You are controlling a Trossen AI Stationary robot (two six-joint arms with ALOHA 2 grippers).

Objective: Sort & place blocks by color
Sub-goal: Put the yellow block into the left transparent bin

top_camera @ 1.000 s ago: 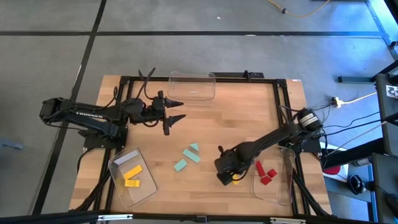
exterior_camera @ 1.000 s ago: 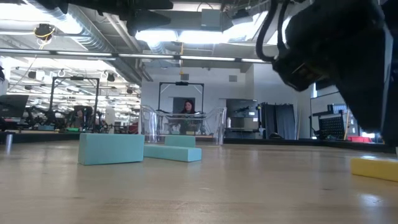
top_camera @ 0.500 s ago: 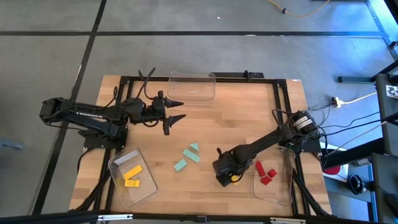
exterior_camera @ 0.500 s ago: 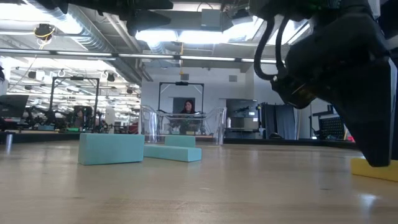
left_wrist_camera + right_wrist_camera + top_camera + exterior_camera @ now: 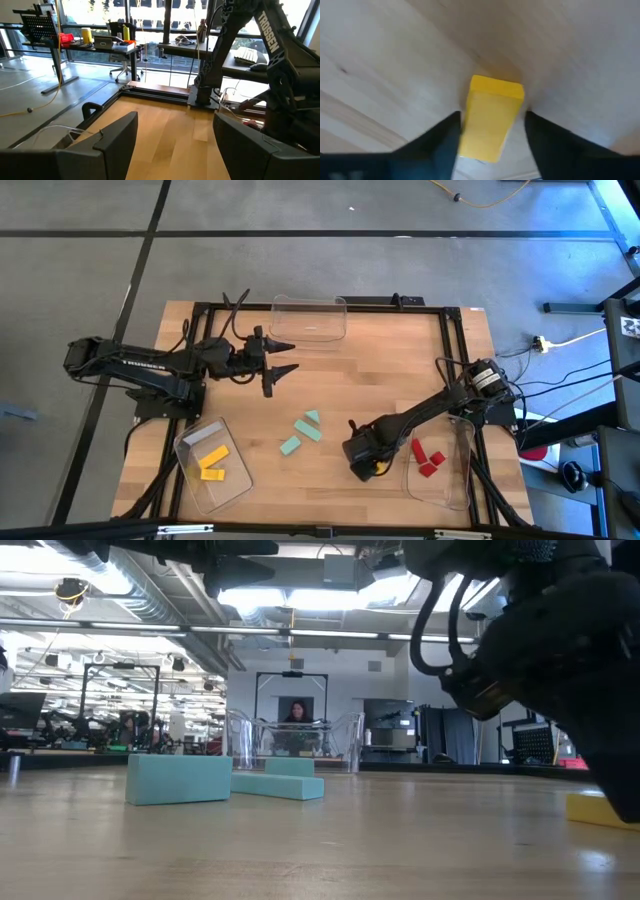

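The yellow block (image 5: pixel 491 117), judged light and rigid, is straddled by the released right end effector (image 5: pixel 490 137); its long sides should be gripped.

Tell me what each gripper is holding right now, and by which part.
Nothing is held yet. The right gripper is open, its fingers straddling the long sides of a yellow block lying on the table. The left gripper is open and empty.
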